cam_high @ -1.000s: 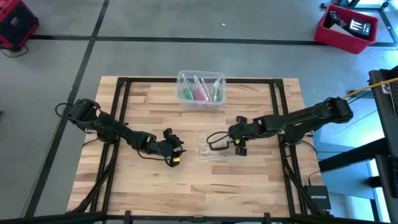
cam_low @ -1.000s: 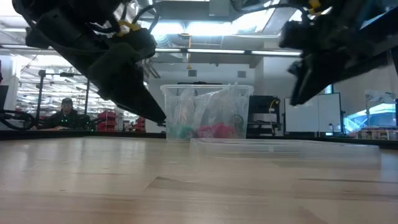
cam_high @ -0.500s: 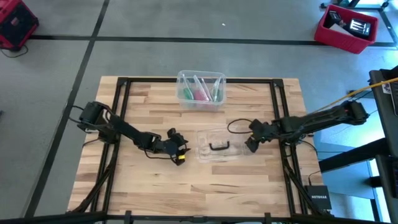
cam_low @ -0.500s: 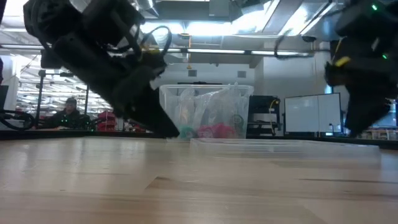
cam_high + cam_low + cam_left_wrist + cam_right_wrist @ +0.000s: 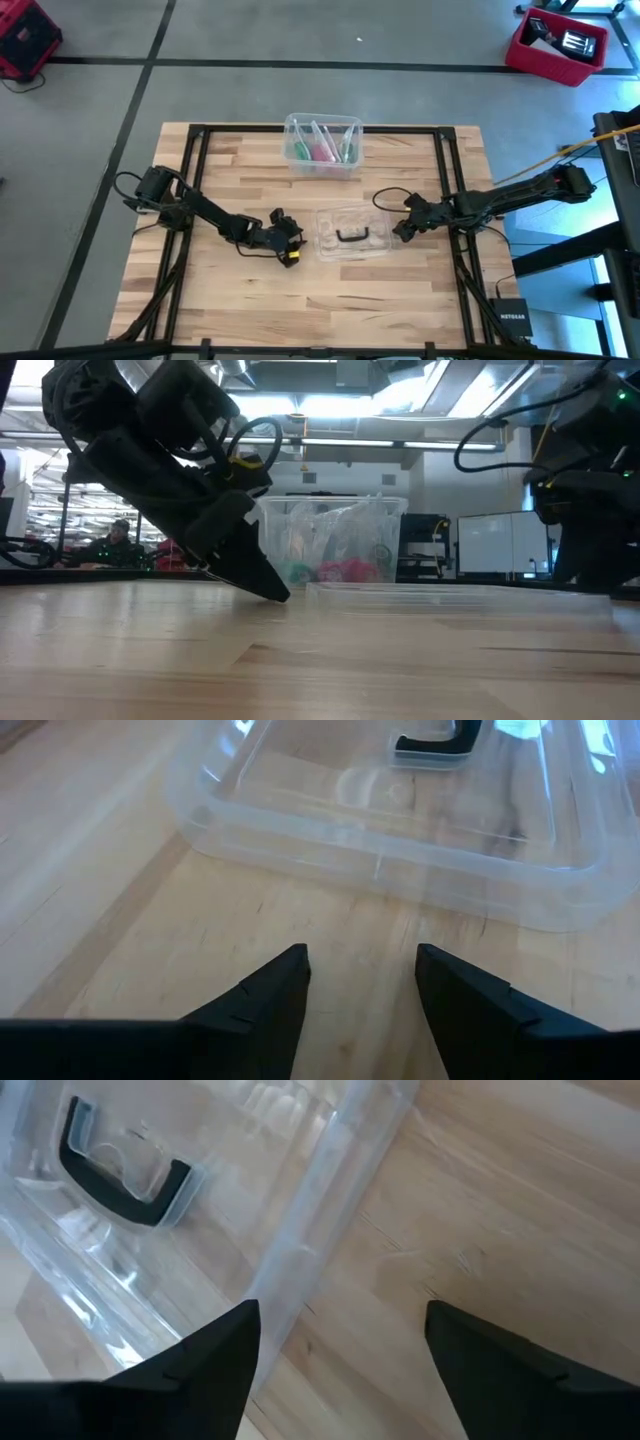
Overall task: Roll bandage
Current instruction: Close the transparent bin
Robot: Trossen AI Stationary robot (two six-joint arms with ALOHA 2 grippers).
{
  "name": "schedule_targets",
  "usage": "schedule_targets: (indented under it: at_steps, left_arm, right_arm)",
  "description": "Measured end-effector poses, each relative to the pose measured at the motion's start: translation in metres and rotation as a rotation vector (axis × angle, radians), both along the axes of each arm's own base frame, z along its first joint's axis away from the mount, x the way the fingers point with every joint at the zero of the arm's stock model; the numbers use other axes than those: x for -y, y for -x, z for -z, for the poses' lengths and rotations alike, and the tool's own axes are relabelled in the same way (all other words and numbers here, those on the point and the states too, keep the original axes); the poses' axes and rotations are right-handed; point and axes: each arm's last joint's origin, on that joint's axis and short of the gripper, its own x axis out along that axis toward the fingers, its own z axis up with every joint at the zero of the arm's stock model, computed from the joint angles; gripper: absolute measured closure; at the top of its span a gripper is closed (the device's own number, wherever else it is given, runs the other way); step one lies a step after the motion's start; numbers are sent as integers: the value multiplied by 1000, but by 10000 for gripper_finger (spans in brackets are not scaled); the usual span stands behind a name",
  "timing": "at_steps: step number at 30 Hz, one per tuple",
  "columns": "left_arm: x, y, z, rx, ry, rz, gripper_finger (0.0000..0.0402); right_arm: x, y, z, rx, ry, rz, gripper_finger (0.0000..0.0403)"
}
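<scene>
The wooden desk (image 5: 250, 310) carries two clear plastic things. At its far edge stands an open clear plastic box (image 5: 322, 146), and inside it I can see green and pink items – the green one (image 5: 301, 150) is most probably the bandage, but it is too small to tell if it is rolled or loose. In the low view the same green shape (image 5: 296, 571) shows through the box wall. Nearer to the middle of the desk lies the clear lid (image 5: 352, 234) with its dark handle (image 5: 351, 236), flat on the wood and apart from the box.

The left hand (image 5: 290, 246) is low, just beside the near-left edge of the lid. Its fingers (image 5: 262, 995) stand a little under half open and hold nothing; between them only bare wood shows. The right hand (image 5: 401, 229) is just beside the other side of the lid, spread wider and also empty; in its wrist view one finger (image 5: 215, 1340) lies at the lid's rim, and I cannot tell if it touches.

My judgement is that the task is at an early step: the box is uncovered, the lid is set aside, and the bandage is not yet taken out. The next move calls for the right hand to take hold of the lid at its dark handle and move it.
</scene>
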Motion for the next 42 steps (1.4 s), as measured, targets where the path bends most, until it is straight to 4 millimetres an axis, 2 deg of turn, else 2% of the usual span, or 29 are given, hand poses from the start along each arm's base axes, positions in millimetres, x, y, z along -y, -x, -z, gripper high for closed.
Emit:
schedule_targets:
  at_steps: [17,27,35,39,42]
  left_arm:
    - [-6,-2,7,-25,-13,-8,220]
    - [-6,-4,17,-19,-34,3,220]
    - [-5,-4,16,-22,-36,12,220]
    - [-3,-4,16,-18,-38,13,220]
    - [-2,-5,15,-3,-36,14,220]
  right_arm:
    - [-2,-20,7,71,-13,29,116]
    - [-6,-39,10,199,-5,-59,116]
    - [-7,-41,4,272,41,-143,116]
    - [-9,-41,-1,303,3,-209,116]
    - [-12,-54,-25,512,-20,-262,116]
